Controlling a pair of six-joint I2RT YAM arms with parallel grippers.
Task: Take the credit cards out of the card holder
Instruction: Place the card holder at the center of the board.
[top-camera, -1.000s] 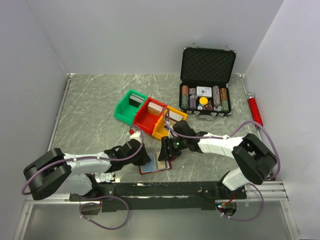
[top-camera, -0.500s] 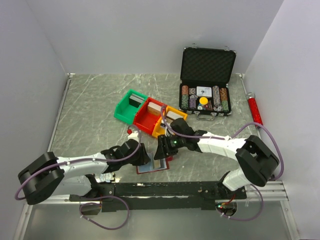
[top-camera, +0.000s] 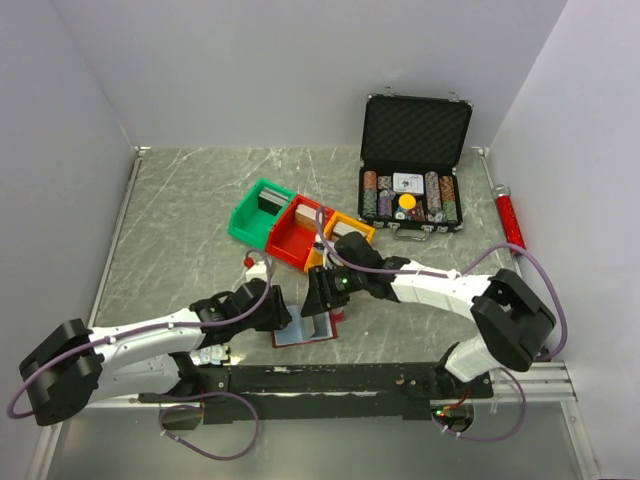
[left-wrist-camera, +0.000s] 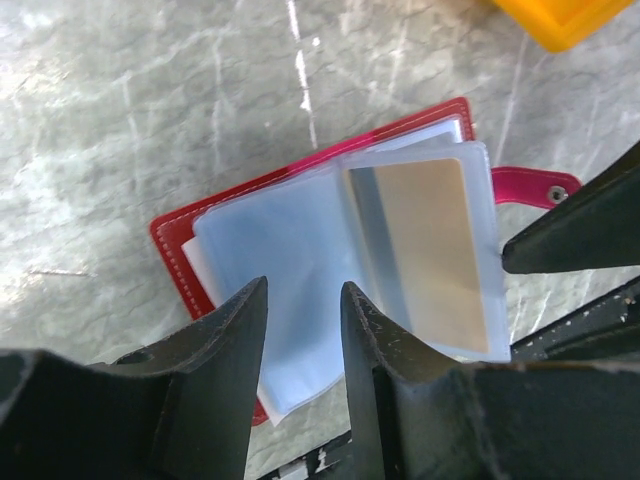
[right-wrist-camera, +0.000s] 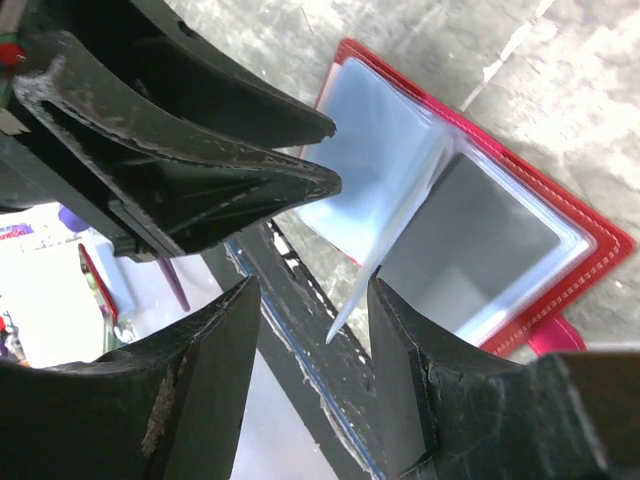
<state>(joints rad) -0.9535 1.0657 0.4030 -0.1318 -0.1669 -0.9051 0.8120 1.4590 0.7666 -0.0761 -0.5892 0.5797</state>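
The dark-red card holder lies open on the marble table near the front rail. In the left wrist view the holder shows clear sleeve pages, and one sleeve holds a card with a tan face and a grey stripe. My left gripper is open just above the left sleeve page, and shows in the top view. My right gripper is open, and the raised edge of a sleeve page hangs between its jaws, ungripped. A grey card sits in the right-hand sleeve. The right gripper shows in the top view.
Green, red and yellow bins stand just behind the holder. An open black chip case is at the back right. A red-handled tool lies by the right wall. The black rail runs along the near edge.
My right gripper has moved left over the card holder. My left arm has swung lower and leftward while its gripper stays at the holder's left side. A sleeve page now stands up.
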